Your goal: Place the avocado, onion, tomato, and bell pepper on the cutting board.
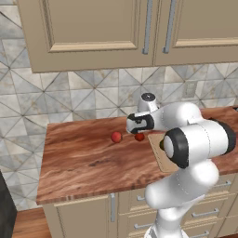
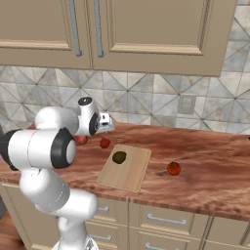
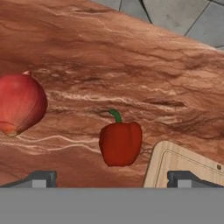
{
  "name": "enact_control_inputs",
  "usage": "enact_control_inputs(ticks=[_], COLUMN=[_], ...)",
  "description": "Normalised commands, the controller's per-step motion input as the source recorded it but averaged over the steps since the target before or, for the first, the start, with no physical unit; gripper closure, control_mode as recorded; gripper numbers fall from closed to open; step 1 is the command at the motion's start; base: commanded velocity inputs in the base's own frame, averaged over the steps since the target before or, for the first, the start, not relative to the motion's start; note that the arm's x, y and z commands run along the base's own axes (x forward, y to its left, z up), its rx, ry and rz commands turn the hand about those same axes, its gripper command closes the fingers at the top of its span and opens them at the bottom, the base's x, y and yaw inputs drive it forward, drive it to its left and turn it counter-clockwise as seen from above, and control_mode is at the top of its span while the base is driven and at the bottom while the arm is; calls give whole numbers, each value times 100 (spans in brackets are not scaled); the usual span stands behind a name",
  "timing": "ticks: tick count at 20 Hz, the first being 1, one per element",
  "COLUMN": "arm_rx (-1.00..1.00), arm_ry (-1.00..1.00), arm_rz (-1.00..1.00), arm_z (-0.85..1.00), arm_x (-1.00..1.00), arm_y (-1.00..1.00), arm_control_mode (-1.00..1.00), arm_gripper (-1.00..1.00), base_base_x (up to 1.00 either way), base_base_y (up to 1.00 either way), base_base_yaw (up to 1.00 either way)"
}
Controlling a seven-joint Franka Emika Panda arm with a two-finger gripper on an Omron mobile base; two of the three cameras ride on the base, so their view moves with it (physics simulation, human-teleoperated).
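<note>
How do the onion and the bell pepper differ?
The onion is round and paler pinkish-red; the bell pepper is blocky and deeper red. The pepper has a green stem; the onion has a small pointed tip. The pepper lies nearer the cutting board than the onion. Both rest on the counter.

Bare counter [image 3: 109, 57] was seen all around the bell pepper [image 3: 120, 143], with the onion [image 3: 19, 109] set well apart on one side and the cutting board [image 3: 183, 168] corner just beside it on the other. On the cutting board, room was taken only by the avocado [image 2: 119, 156] near its far end. The tomato [image 2: 173, 168] was left standing alone on open counter beyond the board's far side.
</note>
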Motion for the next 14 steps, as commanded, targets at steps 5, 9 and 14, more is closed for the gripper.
enact_control_inputs(ticks=[5, 9, 14], arm_rx=[0, 0, 0], arm_ry=[0, 4, 3], arm_rz=[0, 0, 0], arm_z=[-13, 0, -7], arm_x=[9, 25, 13], arm_y=[0, 0, 0], arm_control_mode=[-100, -100, -100], arm_gripper=[-100, -100, -100], base_base_x=[0, 0, 0], base_base_y=[0, 0, 0], base_base_yaw=[0, 0, 0])
